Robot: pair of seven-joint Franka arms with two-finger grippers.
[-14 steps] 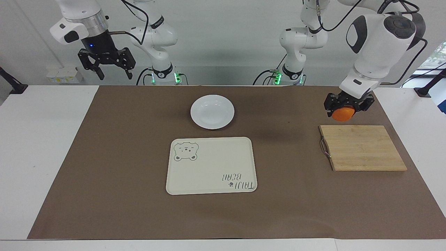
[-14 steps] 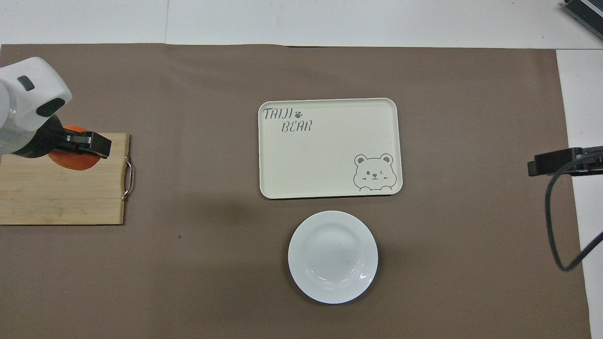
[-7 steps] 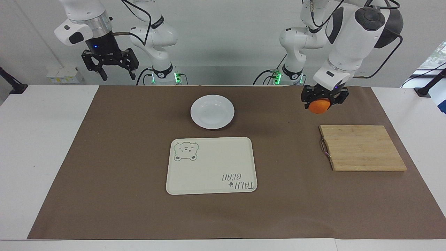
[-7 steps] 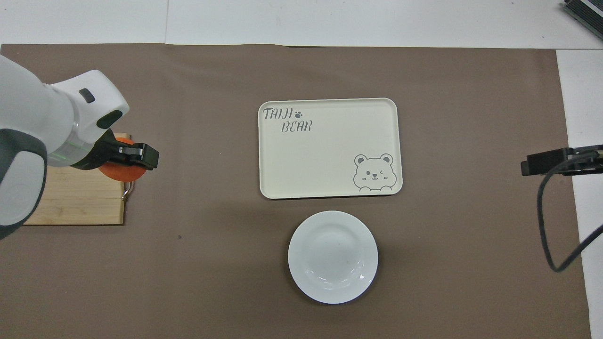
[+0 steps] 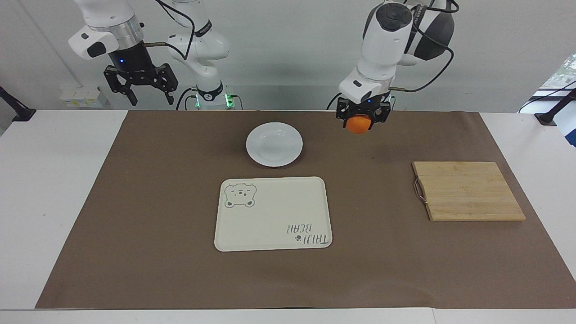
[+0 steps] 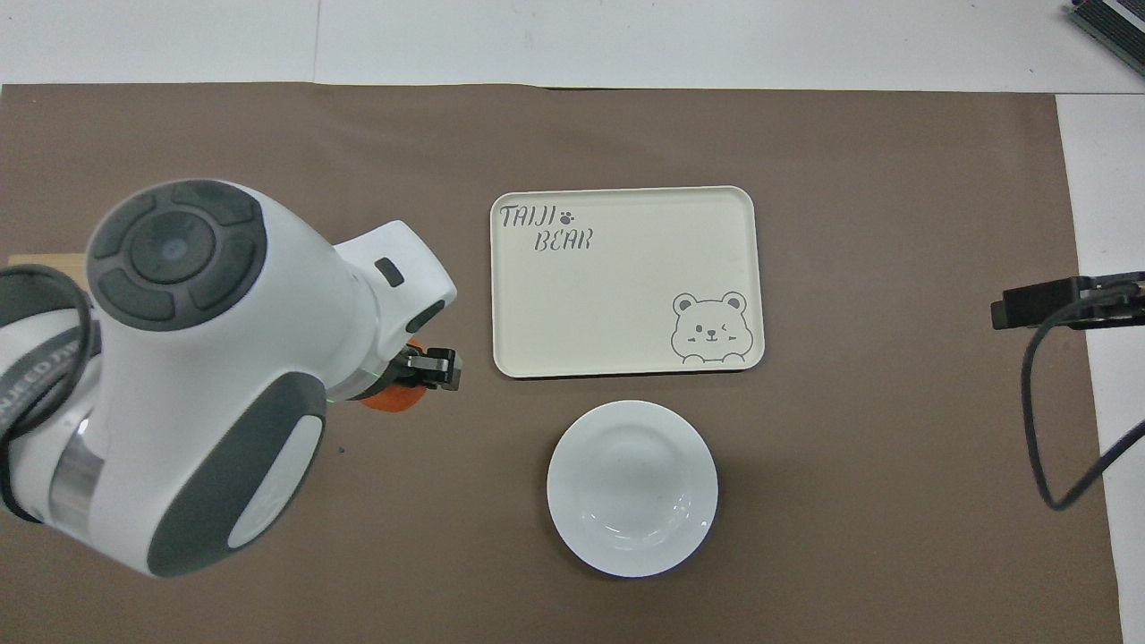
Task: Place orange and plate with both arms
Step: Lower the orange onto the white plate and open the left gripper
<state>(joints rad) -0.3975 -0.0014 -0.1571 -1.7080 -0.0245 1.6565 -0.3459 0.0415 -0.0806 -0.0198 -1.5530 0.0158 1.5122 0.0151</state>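
The left hand (image 5: 359, 118) grips the orange (image 5: 358, 124) in the air over the brown mat, between the plate (image 5: 274, 144) and the board (image 5: 468, 191). The right hand (image 5: 140, 83) waits, wide and empty, above its own end of the counter. The step looks like carrying the orange; next it needs lowering over a dish and releasing. The plate holds nothing. Farther out, the tray (image 5: 273, 213) is bare too.

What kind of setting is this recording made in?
Most likely a robotics lab bench, not a kitchen: two arms bolted at a white table covered by a brown mat, bare pale wall, and staged props, a plate, bear tray and cutting board.
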